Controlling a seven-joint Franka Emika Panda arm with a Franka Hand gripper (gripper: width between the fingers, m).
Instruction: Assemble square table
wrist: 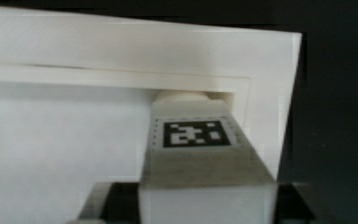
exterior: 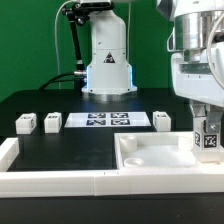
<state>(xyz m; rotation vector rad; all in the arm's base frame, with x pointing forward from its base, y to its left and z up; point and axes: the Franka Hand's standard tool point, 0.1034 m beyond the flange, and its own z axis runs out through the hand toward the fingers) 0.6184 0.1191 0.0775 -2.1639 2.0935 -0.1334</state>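
Tabletop of the square table lies hollow side up on the black table, at about five o'clock in the exterior view. Over its near corner, toward four o'clock, the end effector pinches a white leg upright, tag facing the camera. The leg's lower end is down at the rim; whether it touches I cannot tell. In the wrist view the same leg points its tip into the inner corner of the tray. Two loose legs stand side by side at nine o'clock. The marker board lies at the centre, with a third leg just beside its three o'clock end. Long white bars run along the near edge at seven o'clock. The robot base stands at twelve.
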